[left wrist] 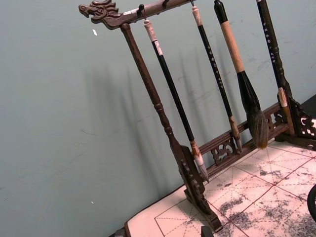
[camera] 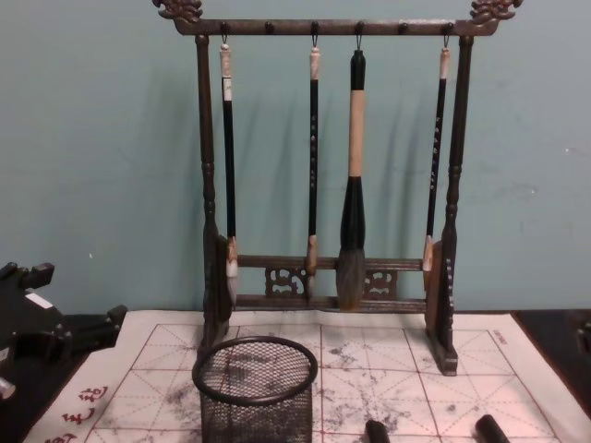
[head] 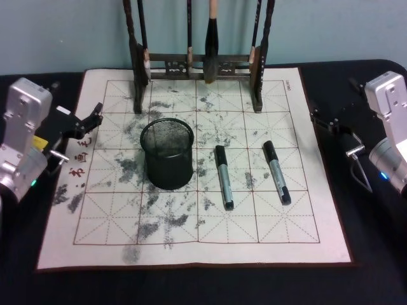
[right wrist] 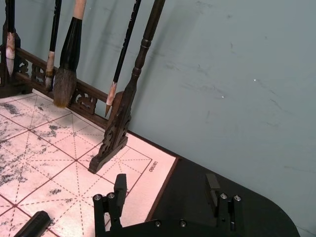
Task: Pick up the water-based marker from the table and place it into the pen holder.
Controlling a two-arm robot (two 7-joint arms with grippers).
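Though near, right end effector (head: 318, 119) clears marker (head: 276, 171).

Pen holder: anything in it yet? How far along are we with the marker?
Done: nothing yet; the pen holder looks empty through its mesh. In hand: nothing. The left gripper sits open at the left edge of the mat, and the right gripper sits open at its right edge. Left: everything. Two markers lie on the mat right of the holder; one must be grasped, lifted and dropped in.
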